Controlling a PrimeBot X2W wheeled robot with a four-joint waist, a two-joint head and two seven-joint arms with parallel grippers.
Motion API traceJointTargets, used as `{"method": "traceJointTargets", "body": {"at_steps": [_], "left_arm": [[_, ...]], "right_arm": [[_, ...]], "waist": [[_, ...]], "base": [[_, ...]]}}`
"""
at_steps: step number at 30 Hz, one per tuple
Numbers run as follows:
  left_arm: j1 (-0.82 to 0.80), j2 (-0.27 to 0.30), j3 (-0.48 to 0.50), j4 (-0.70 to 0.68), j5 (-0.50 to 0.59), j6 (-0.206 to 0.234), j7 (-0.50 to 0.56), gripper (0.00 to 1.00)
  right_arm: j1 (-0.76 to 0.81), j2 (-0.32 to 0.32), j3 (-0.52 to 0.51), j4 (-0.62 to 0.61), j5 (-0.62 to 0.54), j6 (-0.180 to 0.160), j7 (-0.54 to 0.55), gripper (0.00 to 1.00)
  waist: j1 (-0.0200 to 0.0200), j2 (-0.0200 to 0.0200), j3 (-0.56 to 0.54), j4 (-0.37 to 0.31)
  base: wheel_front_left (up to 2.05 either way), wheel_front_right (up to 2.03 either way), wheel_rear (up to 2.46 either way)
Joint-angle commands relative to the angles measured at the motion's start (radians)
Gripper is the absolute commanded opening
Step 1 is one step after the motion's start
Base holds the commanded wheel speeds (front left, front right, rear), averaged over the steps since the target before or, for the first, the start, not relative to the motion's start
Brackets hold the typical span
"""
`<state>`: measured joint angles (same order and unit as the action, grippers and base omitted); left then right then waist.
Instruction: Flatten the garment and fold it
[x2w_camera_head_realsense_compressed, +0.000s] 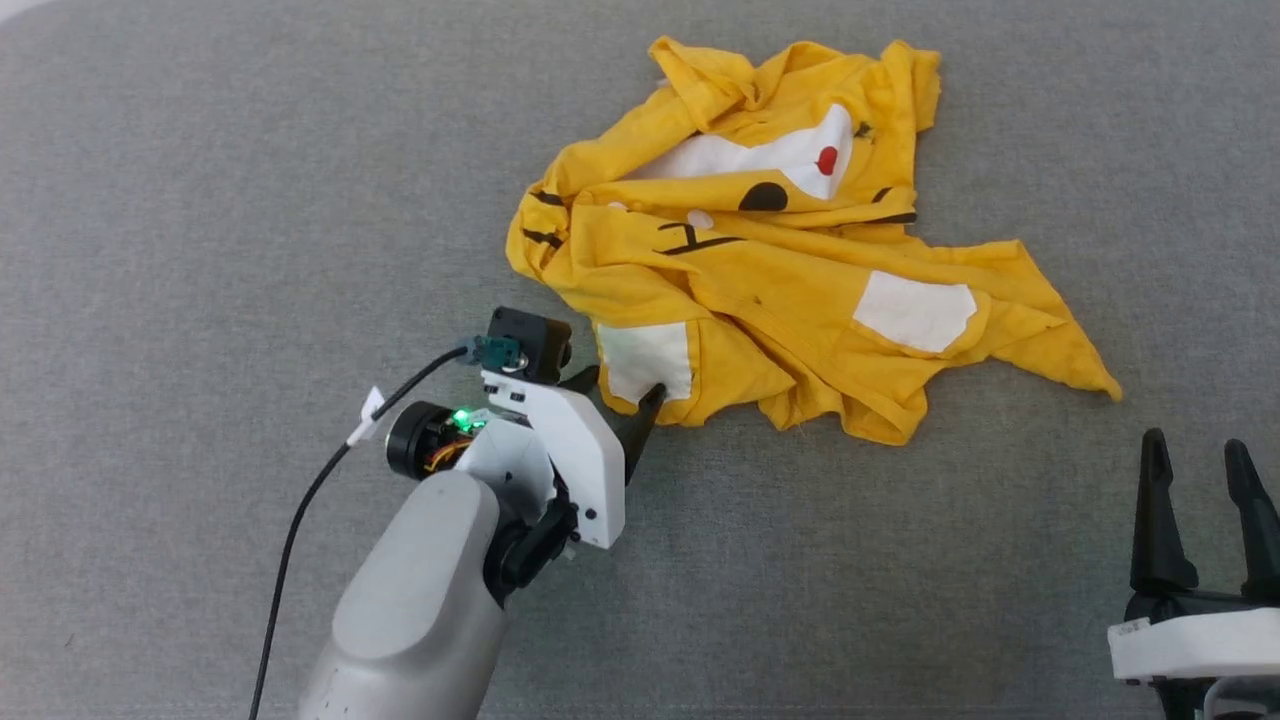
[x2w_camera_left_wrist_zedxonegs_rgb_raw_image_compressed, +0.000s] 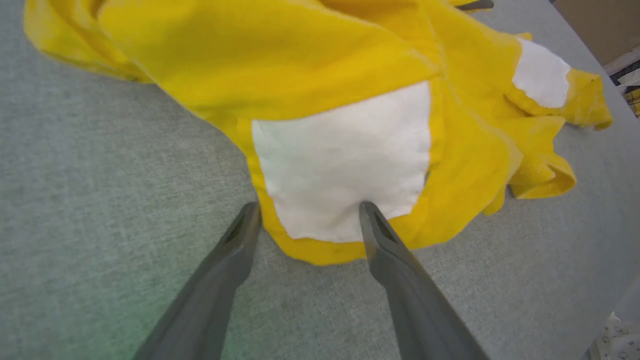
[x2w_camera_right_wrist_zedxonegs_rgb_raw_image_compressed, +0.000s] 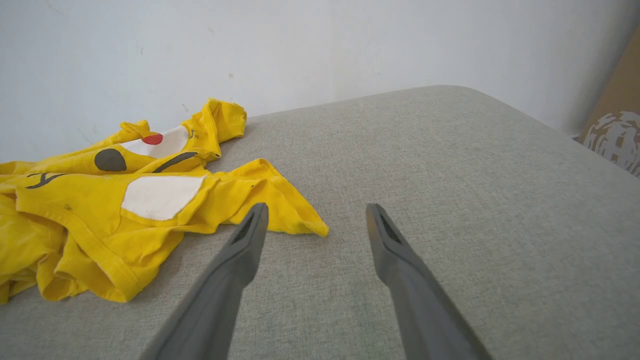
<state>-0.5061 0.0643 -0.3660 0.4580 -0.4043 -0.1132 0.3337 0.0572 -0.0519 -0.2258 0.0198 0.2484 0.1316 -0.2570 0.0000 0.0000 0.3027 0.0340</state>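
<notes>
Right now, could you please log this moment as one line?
garment: crumpled on grey surface | left hand: open, at white patch on near edge | right hand: open, apart from garment | fold: not started

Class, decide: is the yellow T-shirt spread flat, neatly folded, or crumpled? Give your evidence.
Crumpled. The garment lies bunched on the grey surface, layers overlapping irregularly, edges curled, nothing squared or flat.

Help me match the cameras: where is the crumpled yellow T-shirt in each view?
Head view: crumpled bright yellow cotton T-shirt, upper centre-right.
Left wrist view: T-shirt across the top.
Right wrist view: T-shirt at left.
Shared landmark: its rounded white fabric patch.
</notes>
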Motion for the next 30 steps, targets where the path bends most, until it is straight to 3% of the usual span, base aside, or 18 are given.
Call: {"method": "traceJointTargets", "body": {"at_steps": [1, 3, 4, 5, 6, 14, 19, 25, 30], "left_arm": [[-0.015, -0.004, -0.007, 0.025, 0.004, 0.007, -0.009, 1.0], [-0.023, -0.006, -0.013, 0.057, 0.001, 0.01, -0.03, 1.0], [-0.026, -0.007, -0.018, 0.073, 0.002, 0.01, -0.042, 0.85], [-0.029, -0.008, -0.019, 0.087, -0.002, 0.011, -0.058, 0.1], [-0.03, -0.009, -0.021, 0.101, -0.009, 0.01, -0.072, 0.0], [-0.04, 0.003, -0.012, 0.148, -0.068, 0.0, -0.162, 0.0], [-0.042, 0.11, 0.034, 0.092, -0.054, 0.024, -0.181, 0.0], [-0.022, 0.257, 0.059, -0.101, 0.013, 0.083, -0.139, 0.0], [0.0, 0.302, 0.007, -0.281, 0.092, 0.114, -0.072, 0.0]], "right_arm": [[-0.02, 0.002, 0.001, 0.002, -0.001, -0.001, -0.005, 1.0], [-0.024, 0.002, 0.002, 0.002, 0.0, -0.001, -0.005, 1.0], [-0.025, 0.002, 0.003, 0.002, 0.001, -0.001, -0.005, 1.0], [-0.026, 0.002, 0.003, 0.003, 0.002, -0.001, -0.005, 1.0], [-0.027, 0.002, 0.002, 0.003, 0.002, -0.001, -0.005, 1.0], [-0.023, 0.002, -0.013, 0.01, -0.002, -0.001, -0.005, 1.0], [-0.011, 0.002, -0.013, 0.018, 0.0, -0.001, -0.005, 1.0], [0.011, 0.002, -0.017, 0.027, 0.004, -0.001, -0.005, 1.0], [0.021, 0.002, -0.013, 0.026, 0.002, -0.001, -0.005, 1.0]], "waist": [[0.0, 0.0, 0.007, -0.007], [0.0, 0.0, 0.012, -0.013], [0.0, 0.0, 0.014, -0.016], [0.0, 0.0, 0.015, -0.018], [0.0, 0.0, 0.016, -0.02], [0.0, 0.0, -0.017, -0.007], [0.0, 0.0, -0.06, 0.017], [0.0, 0.0, -0.097, 0.046], [0.0, 0.0, -0.105, 0.063]], "base": [[0.0, 0.0, 0.0], [0.0, 0.0, 0.0], [0.0, 0.0, 0.0], [0.0, 0.0, 0.0], [0.0, 0.0, 0.0], [0.0, 0.0, 0.0], [0.0, 0.0, 0.0], [0.0, 0.0, 0.0], [0.0, 0.0, 0.0]]}}
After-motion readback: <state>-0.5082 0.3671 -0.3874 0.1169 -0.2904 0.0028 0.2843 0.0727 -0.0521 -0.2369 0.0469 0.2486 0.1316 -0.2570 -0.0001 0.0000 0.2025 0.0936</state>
